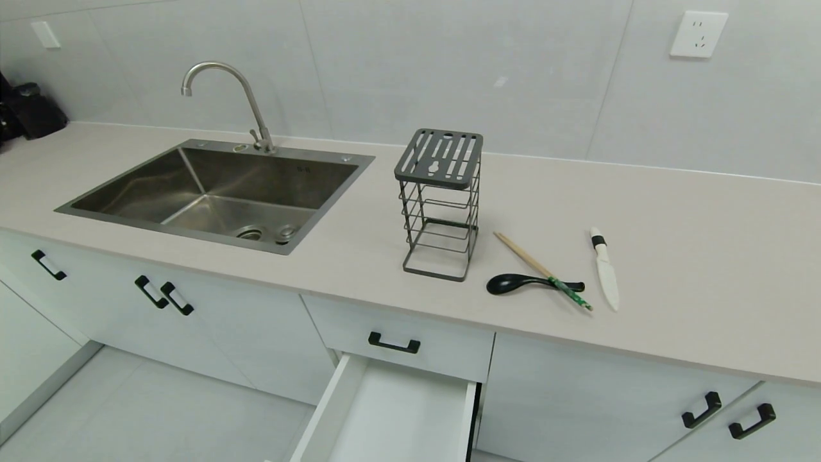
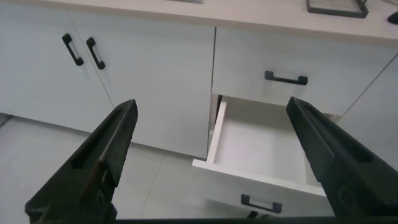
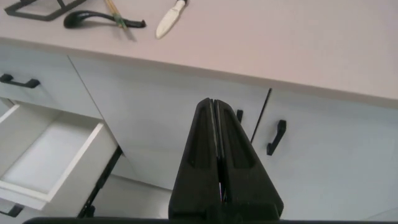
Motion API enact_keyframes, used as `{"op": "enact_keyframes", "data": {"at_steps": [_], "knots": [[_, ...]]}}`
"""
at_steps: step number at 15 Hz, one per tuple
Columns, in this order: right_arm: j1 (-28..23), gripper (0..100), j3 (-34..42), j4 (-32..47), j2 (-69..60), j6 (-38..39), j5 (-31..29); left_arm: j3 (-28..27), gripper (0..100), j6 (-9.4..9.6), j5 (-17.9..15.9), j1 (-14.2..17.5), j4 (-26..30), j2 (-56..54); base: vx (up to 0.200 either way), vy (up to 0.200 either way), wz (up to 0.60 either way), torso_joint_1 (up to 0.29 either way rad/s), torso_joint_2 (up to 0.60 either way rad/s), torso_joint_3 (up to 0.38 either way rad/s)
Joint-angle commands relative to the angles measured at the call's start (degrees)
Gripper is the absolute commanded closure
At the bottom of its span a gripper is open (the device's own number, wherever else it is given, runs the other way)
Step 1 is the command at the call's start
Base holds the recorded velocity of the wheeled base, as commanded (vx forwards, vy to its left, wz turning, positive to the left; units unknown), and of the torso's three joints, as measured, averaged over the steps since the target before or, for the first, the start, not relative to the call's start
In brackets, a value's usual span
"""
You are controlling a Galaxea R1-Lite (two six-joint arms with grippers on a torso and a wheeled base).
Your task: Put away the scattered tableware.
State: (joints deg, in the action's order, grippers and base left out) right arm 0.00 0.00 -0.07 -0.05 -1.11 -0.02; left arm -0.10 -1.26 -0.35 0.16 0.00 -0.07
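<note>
Left gripper is hovering above tabletop height in front of the white cabinets, its two dark fingers spread wide with nothing between them. Beyond it, a white drawer is standing pulled out. Right gripper is hovering before the cabinets above tabletop height, its fingers pressed flat together on nothing.

Seen from the head, that drawer is sitting at 6 o'clock, below the beige tabletop. Around the middle of the tabletop a dark wire rack with a slotted top is standing upright.

The scattered tableware is lying at 4 o'clock from the rack, near the front edge. A black spoon is resting closest to the rack's foot, its bowl toward 9 o'clock and its handle running toward 3 o'clock. A pair of wooden chopsticks is lying slantwise across that handle, running from 11 o'clock to 5 o'clock, with the green patterned ends nearest the edge. A white knife with a black band is lying at 3 o'clock from the chopsticks, apart from them, its pointed end aiming toward 6 o'clock.

A steel sink with a curved faucet is sitting at 9 o'clock from the rack. A wall socket is showing at 2 o'clock.
</note>
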Motion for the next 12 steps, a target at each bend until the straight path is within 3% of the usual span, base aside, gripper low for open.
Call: {"op": "enact_keyframes", "data": {"at_steps": [1, 6, 7, 12], "knots": [[0.0, 100, 0.0, 0.0, 0.0, 0.1, -0.1, 0.0, 0, 0.03, 0.0, 0.0, 0.0, 0.1, 0.000, 0.000, 0.00, 0.295, -0.58, -0.266], [0.0, 100, 0.0, 0.0, 0.0, 0.0, 0.0, 0.0, 0, -0.06, 0.0, 0.0, 0.0, 0.1, 0.000, 0.000, 0.00, 0.303, -0.59, -0.286], [0.0, 0, 0.0, 0.0, 0.0, 0.0, 0.1, 0.0, 0, -0.06, 0.0, 0.0, 0.0, 0.1, 0.000, 0.000, 0.00, 0.183, -0.37, -0.168], [0.0, 0, 0.0, -0.2, 0.0, 0.0, 0.5, 0.0, 0, -0.06, 0.0, 0.0, 0.0, 0.1, 0.000, 0.000, 0.00, 0.012, -0.02, -0.012]]}}
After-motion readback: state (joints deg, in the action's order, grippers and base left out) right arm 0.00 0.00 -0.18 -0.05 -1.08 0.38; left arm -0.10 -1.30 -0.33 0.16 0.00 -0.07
